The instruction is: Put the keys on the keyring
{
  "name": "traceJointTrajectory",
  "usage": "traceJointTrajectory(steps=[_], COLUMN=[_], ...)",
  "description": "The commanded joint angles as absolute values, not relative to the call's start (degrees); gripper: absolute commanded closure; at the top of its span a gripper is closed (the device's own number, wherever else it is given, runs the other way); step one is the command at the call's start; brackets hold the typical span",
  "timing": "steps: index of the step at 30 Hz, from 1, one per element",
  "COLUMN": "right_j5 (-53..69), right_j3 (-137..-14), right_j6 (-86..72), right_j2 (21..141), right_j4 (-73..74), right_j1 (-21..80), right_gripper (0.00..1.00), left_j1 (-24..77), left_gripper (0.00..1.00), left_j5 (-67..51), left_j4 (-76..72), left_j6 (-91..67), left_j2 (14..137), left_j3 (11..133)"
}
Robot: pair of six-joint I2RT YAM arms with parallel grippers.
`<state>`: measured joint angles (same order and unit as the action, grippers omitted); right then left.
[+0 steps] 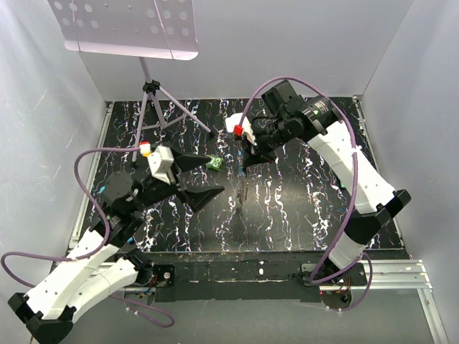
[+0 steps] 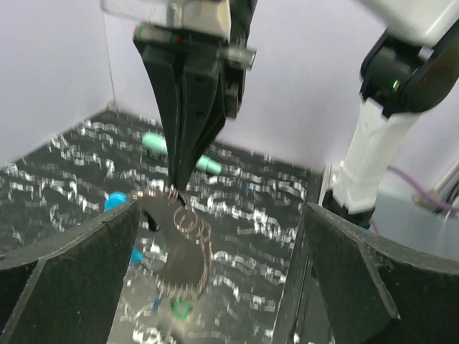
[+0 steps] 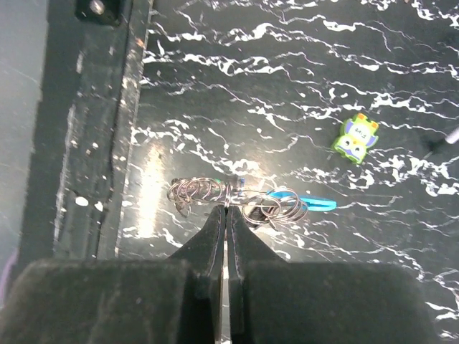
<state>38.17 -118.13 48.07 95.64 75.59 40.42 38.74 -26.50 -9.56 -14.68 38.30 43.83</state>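
The keyring is a chain of thin wire rings with a bright blue curved clip. My right gripper is shut on its middle and holds it well above the table. In the left wrist view the keyring hangs as a loop from the right gripper's shut fingertips. My left gripper is open wide, one finger on each side of the loop and touching nothing. From above, the left gripper faces the right gripper. A tiny blue speck among the rings may be one of the keys; I cannot tell.
A bright green lumpy object lies between the two grippers, left of the keyring. A teal marker lies further right. A tripod stand with a perforated plate stands at the back left. White walls enclose the table.
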Motion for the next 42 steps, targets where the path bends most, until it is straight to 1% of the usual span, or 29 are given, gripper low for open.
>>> traceJointTrajectory(steps=[1,4,7,9,11,13,16,20,21,23,38,42], right_j5=[33.93,34.89,36.21,36.91,37.79,38.76,39.81,40.95,41.22,41.39,42.45,42.8], right_j3=[-121.81,-122.61,-122.52,-122.26,-121.82,-121.12,-119.98,-119.09,-119.09,-119.0,-119.0,-119.27], right_j6=[56.07,57.74,58.36,58.36,58.45,58.36,58.01,57.66,57.66,57.48,57.13,57.04], right_j2=[96.41,96.94,97.64,97.91,98.0,97.82,96.95,96.33,96.24,96.24,96.24,96.33], right_j4=[88.77,90.26,90.79,90.97,90.97,90.36,89.21,88.42,88.42,88.42,88.42,88.33], right_j1=[40.52,40.61,40.61,40.61,40.61,40.61,40.61,40.61,40.52,40.61,40.6,40.61], right_gripper=[0.99,0.99,0.99,0.99,0.99,0.99,0.99,0.99,0.99,0.99,0.99,0.99], left_j1=[38.32,38.41,38.32,38.32,38.41,38.32,38.41,38.32,38.32,38.32,38.41,38.32], left_gripper=[0.02,0.02,0.04,0.09,0.16,0.19,0.29,0.49,0.53,0.57,0.56,0.62], left_j5=[-31.63,-33.92,-35.15,-36.03,-37.17,-36.13,-36.3,-37.35,-37.27,-36.91,-36.39,-36.56], left_j4=[14.49,12.32,3.29,-5.93,-13.85,-19.23,-20.39,-21.09,-21.09,-21.71,-22.06,-21.27], left_j6=[-3.53,1.3,4.47,4.66,6.32,6.85,7.65,6.68,6.59,6.24,6.86,7.21], left_j2=[45.07,48.68,50.36,50.45,50.54,50.97,52.55,55.36,55.72,56.33,58.88,59.5], left_j3=[49.65,51.06,48.79,45.98,43.17,41.05,41.31,42.27,42.36,42.36,43.77,44.12])
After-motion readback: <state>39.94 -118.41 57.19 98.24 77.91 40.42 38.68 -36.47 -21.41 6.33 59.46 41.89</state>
